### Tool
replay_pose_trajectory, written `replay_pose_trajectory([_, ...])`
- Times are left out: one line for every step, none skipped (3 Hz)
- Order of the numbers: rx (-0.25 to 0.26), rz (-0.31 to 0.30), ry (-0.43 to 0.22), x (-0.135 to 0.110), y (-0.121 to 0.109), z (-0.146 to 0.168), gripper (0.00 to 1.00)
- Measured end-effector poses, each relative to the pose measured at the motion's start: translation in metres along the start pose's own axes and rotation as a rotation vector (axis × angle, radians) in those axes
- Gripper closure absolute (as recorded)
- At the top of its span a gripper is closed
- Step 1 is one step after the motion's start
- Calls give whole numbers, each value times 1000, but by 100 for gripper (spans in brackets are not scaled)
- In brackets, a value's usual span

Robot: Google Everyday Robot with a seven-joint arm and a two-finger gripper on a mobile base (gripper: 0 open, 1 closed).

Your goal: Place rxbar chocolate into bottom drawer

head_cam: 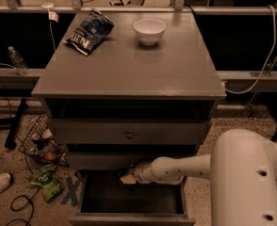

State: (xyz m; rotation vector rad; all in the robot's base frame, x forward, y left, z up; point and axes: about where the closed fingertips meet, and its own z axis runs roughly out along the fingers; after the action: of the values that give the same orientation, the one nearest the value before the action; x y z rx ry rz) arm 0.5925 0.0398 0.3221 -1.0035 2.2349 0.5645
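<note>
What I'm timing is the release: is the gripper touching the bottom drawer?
Cannot tell. The camera view shows the gripper at the back of the open bottom drawer, just under the middle drawer front, but the dark interior hides any gap or contact.

Robot lab: gripper (pixel 129 177) over bottom drawer (pixel 129 219), loose cables (pixel 272 22)
</note>
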Motion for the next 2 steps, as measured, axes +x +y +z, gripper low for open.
replay_pose_trajectory([0, 0, 0, 0, 0, 0, 75])
replay_pose_trajectory([0, 0, 0, 0, 0, 0, 43])
